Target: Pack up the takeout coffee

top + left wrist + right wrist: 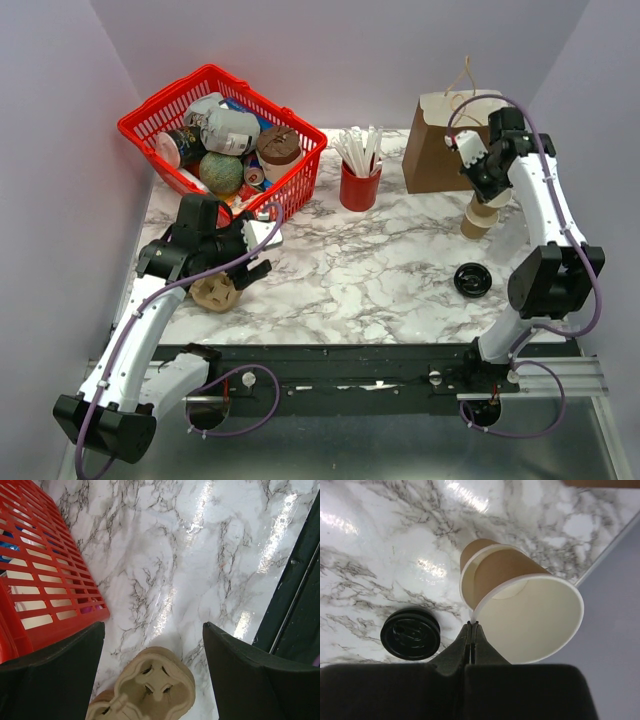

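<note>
My left claw (152, 675) hangs wide above the cup carrier (214, 292) near the counter's left edge. My right claw (472, 625) is pinched shut on a lidless cup (530, 615) beside the paper bag (440, 150). The coffee (278, 143) cup is in my right claw, so I judge packing already begun; next, the claw must set it down upright.

No text or label can be read.
</note>
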Controlling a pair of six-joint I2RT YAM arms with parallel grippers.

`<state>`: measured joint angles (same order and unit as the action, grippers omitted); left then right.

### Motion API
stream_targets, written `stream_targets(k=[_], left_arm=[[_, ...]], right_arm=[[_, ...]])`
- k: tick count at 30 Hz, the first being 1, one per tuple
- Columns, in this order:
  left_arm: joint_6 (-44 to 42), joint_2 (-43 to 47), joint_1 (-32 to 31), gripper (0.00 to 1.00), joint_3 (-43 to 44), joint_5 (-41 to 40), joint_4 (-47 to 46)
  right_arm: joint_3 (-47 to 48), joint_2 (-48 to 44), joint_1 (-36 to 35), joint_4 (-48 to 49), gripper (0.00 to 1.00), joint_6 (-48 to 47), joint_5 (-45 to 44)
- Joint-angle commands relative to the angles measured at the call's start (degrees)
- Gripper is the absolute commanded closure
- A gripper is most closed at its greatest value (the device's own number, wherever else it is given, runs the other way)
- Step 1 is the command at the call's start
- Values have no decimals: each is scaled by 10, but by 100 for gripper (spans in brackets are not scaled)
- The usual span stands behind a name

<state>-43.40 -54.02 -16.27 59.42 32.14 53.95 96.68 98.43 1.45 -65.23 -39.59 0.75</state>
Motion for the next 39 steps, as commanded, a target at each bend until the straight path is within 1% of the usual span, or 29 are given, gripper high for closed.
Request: stream_targets(k=[1, 6, 7, 9, 10, 11, 12, 13, 15, 16, 17, 19, 22, 23, 26, 28, 33, 39], left_arm=[[10, -5, -4, 12, -3, 4, -17], [22, -11, -7, 12, 3, 10, -27], [22, -12, -8, 12, 5, 10, -29], [23, -13, -8, 12, 9, 8, -29], [25, -13, -9, 13, 10, 6, -29], [26, -12, -9, 13, 11, 4, -31], [28, -9, -9, 13, 11, 3, -31], [30, -8, -9, 13, 11, 2, -31], [35, -4, -10, 12, 13, -5, -32], [37, -1, -10, 12, 12, -8, -33], [41, 1, -10, 12, 11, -9, -37], [42, 7, -10, 12, 7, -11, -38], [44, 15, -10, 12, 1, -14, -39], [44, 18, -10, 12, -1, -16, -40], [43, 25, -12, 12, -8, -24, -44], [45, 30, -12, 12, -10, -28, -46], [49, 39, -12, 13, -11, -38, -39], [49, 44, -12, 12, -15, -38, -33]], right_arm=[[70, -45, -29, -45, 99, 3, 2], [59, -83, -105, -51, 99, -15, -3], [57, -86, -137, -54, 99, -19, -1], [57, -90, -162, -78, 99, -27, 34], [53, -92, -184, -88, 99, -45, 96], [42, -96, -196, -105, 99, -61, 125], [28, -108, -212, -105, 99, -73, 141], [-14, -116, -251, -101, 99, -95, 141], [-52, -126, -291, -82, 99, -120, 137], [-68, -133, -322, -75, 99, -137, 140], [-100, -134, -337, -55, 99, -142, 139], [-127, -134, -376, -32, 99, -159, 138], [-185, -136, -408, 16, 99, -188, 152], [-195, -136, -411, 42, 99, -195, 161], [-210, -125, -411, 73, 99, -217, 181], [-207, -112, -413, 71, 99, -232, 191], [-210, -91, -421, 77, 97, -224, 192], [-216, -76, -426, 65, 97, -210, 185]])
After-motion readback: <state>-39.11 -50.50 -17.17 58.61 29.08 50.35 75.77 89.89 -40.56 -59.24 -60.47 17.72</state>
